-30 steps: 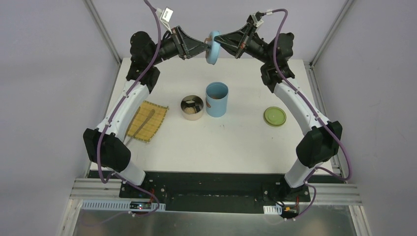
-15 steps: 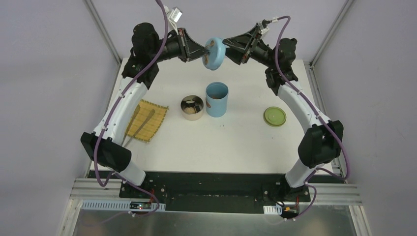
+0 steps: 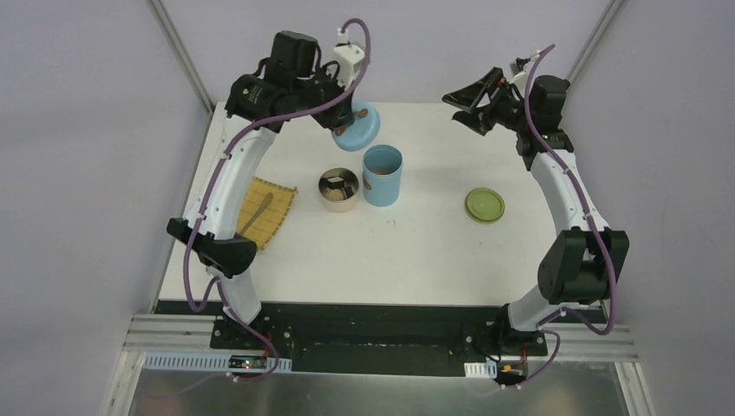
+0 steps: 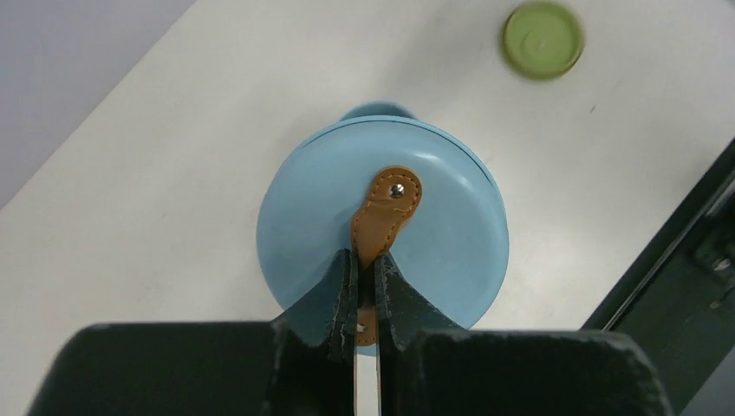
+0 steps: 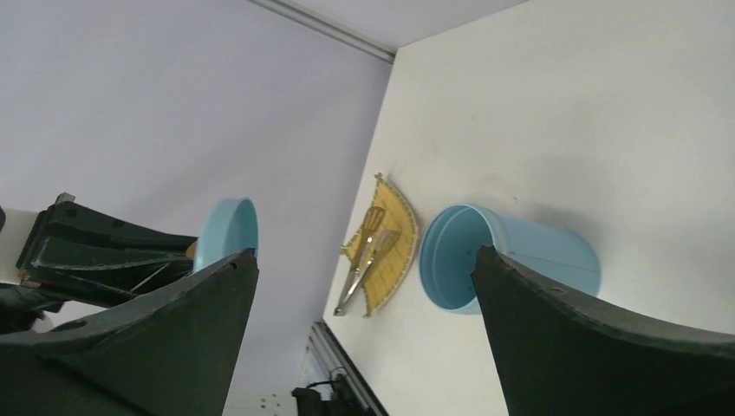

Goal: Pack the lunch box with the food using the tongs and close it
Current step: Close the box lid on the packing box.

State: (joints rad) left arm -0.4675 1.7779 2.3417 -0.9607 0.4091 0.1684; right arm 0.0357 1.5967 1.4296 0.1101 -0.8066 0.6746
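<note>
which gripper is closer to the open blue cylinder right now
Left. The left gripper, shut on the blue lid by its handle, hangs high up and to the left of the blue cylinder. The right gripper, jaws open and empty, is raised off to its far right.

A white table (image 3: 416, 260) stands between pale lilac walls (image 3: 78, 173) and aluminium posts (image 3: 182, 54), a black plate (image 3: 381, 314) along its near edge.

White tabletop (image 3: 416, 251), enclosed by pale lilac walls (image 3: 87, 130). Yellow woven mat (image 3: 277, 204) — lying flat near the table's left edge, set at a slant. Black base plate (image 3: 373, 314) along the near edge — aluminium rail (image 3: 607, 340) and grey metal sheet (image 3: 373, 394) in front of it.
</note>
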